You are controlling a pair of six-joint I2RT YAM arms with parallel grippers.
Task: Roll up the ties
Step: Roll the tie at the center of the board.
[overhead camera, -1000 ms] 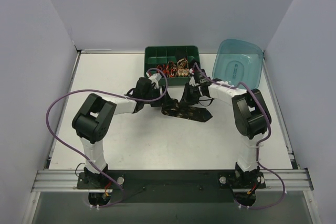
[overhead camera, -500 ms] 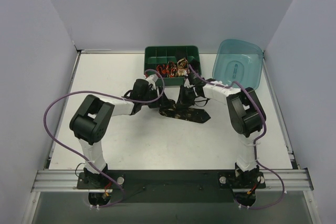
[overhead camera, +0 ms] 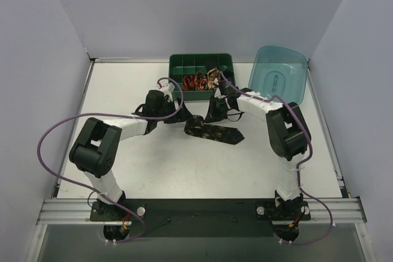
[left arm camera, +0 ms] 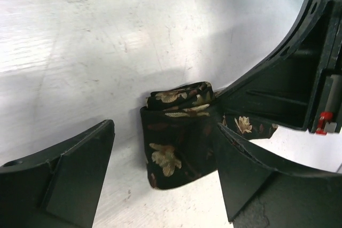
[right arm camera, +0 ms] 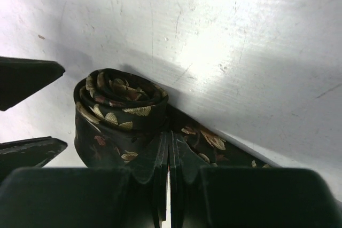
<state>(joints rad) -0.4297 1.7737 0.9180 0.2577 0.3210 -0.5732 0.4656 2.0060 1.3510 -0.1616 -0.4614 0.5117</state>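
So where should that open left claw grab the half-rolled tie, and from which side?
Probably the rolled coil, squeezed across its rounded sides, which the left gripper flanks with open jaws. Come from the coil's free side, opposite the flat tail, since the shut right gripper sits on that tail just behind the roll.
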